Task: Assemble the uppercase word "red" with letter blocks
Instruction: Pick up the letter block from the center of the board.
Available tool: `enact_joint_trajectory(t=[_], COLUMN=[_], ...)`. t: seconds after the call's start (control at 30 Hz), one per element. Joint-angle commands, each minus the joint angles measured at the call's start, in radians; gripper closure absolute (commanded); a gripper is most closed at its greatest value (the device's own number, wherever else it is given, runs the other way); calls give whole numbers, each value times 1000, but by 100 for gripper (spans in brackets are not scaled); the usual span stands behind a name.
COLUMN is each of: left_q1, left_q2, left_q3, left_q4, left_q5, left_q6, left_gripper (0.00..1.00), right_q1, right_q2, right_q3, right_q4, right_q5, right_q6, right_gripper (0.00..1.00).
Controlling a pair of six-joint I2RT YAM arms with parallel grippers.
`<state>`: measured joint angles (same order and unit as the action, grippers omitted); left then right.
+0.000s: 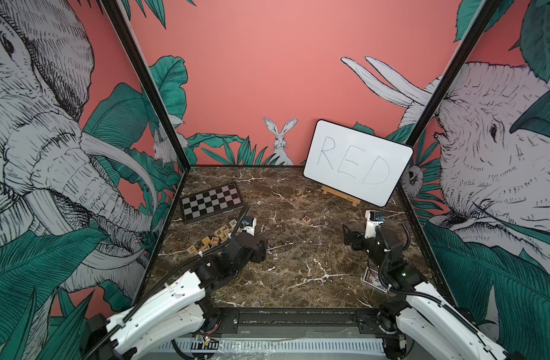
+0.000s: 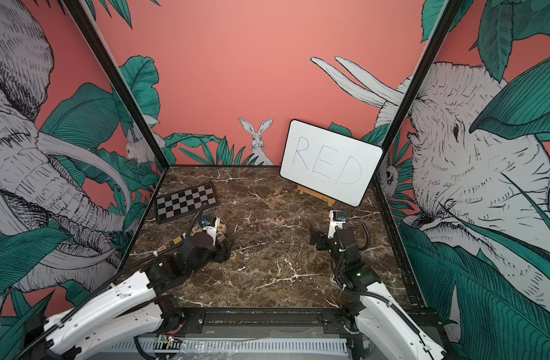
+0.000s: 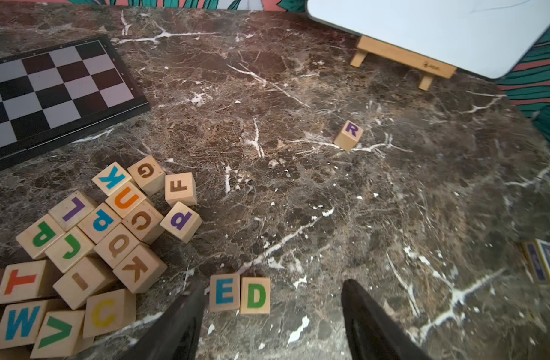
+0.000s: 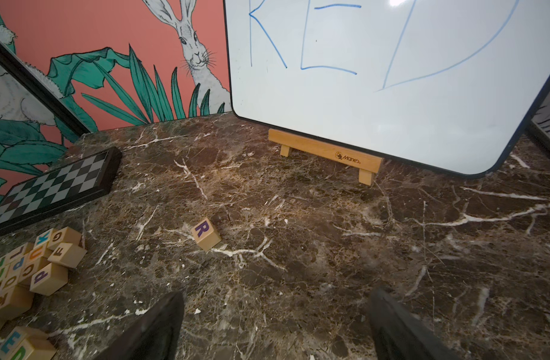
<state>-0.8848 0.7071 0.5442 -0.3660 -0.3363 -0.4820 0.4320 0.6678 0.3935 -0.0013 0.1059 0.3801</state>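
Brown, white-veined marble covers the table. Nearest the robot, on its right side, a small stack of cards lies flat beside the right arm.

A little farther out on the left side, the left gripper hangs low over the table with its black fingers wide apart, clamped on nothing. Just ahead of the fingertips sit two of the letter blocks. The E block is a pale wooden cube with a bluish-green capital on its top face. The D block is the same pale wood with a green capital. Both lie flat with their sides touching, so they read E, D in a row. The E block is just beside one finger, but I cannot tell whether they touch.

The right gripper hovers over bare marble, its jaws likewise apart with nothing between them.

On the robot's left of the pair, a loose pile of other letter cubes lies with its letters at all angles, some cubes resting on others.

Farther out, near the middle of the table and well apart from the pair, the R block stands alone. It is pale wood with a dark purple capital on top, and it is turned slightly askew.

Beyond it, a black-framed chessboard lies flat at the far left. At the far right, a whiteboard with RED handwritten in blue leans on a small wooden easel.
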Motion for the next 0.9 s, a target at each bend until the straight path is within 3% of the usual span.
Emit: enact_joint_trajectory(t=[0.0, 0.17, 0.33, 0.5, 0.67, 0.87], left_q1=[-3, -3, -3, -2, 35, 159], left_q2=[-107, -144, -32, 77, 179, 260], left_q3=[-59, -76, -23, 5, 7, -23], left_q4=[50, 35, -54, -111, -119, -30], left_q5=[37, 52, -14, -82, -49, 105], left_q6=[74, 103, 82, 9, -22, -40], left_gripper=[28, 29, 37, 42, 44, 49], right_q1=[5, 5, 5, 5, 4, 4], right_q2=[-57, -146, -160, -123, -114, -142], right_q3=[5, -64, -82, -88, -79, -88], right_q4=[-63, -99, -134, -110, -123, -121], right_q5=[-63, -134, -61, -89, -92, -93], right_q6=[54, 78, 28, 36, 38, 42], right_gripper=[9, 9, 9, 9, 10, 10])
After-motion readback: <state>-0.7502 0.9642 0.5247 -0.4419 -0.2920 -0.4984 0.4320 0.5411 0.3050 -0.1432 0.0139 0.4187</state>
